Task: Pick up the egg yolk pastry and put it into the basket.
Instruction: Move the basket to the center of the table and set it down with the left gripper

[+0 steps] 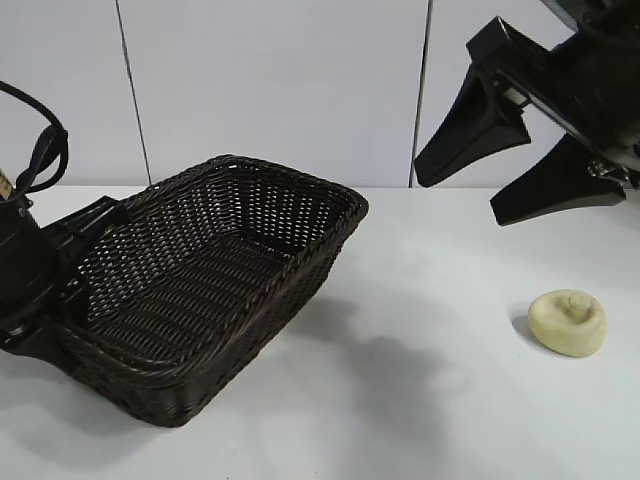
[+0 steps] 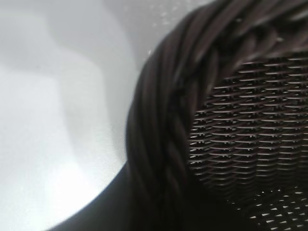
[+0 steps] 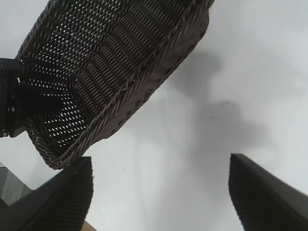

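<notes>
Left gripper (image 1: 45,290) sits at the basket's (image 1: 215,280) left end, against the rim; it grips the weave. Basket tilted, its left end raised off the white table (image 1: 420,400), nothing in it. Right gripper (image 1: 505,165) hangs in the air at upper right, jaws spread wide, holding nothing. Pastry (image 1: 568,322) lies on the table at far right, below that gripper, well apart from the basket.

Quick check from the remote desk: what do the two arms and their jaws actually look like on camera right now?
Both arms are matte black. The right gripper has two broad, flat, wedge-shaped jaws that taper to blunt tips, fixed to a blocky black head with a small pale patch. The left arm is a rounded black body with a thick black cable looping above it and a small yellowish label at the picture's edge; its jaws are only partly visible.
</notes>
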Robot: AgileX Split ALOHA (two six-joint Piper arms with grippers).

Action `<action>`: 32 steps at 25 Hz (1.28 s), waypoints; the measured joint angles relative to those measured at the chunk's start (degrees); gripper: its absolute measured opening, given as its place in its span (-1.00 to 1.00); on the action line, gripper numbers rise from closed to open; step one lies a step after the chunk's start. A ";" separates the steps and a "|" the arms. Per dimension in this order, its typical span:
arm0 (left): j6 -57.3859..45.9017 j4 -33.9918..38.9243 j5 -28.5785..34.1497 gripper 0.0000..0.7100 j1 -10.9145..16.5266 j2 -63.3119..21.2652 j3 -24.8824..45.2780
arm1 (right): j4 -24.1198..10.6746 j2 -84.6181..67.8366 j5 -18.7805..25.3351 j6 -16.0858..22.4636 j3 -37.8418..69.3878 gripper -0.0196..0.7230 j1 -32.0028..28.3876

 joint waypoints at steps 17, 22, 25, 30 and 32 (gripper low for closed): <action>42.69 -14.15 13.29 -0.72 10.65 -0.19 -14.77 | 0.00 0.00 0.00 0.00 0.00 0.56 0.00; 59.33 -19.17 17.02 -0.72 13.35 -0.19 -15.89 | 0.00 0.00 -0.05 0.00 0.00 0.56 0.00; 66.73 -19.63 20.14 -0.72 13.36 0.77 -17.37 | 0.00 0.00 -0.05 0.00 0.00 0.56 0.00; 73.94 -19.89 24.40 -0.72 13.36 4.70 -21.88 | 0.00 0.00 -0.05 0.00 0.00 0.56 0.00; 75.84 -20.32 25.30 -0.72 13.36 6.27 -23.60 | 0.00 0.00 -0.05 0.00 0.00 0.56 0.00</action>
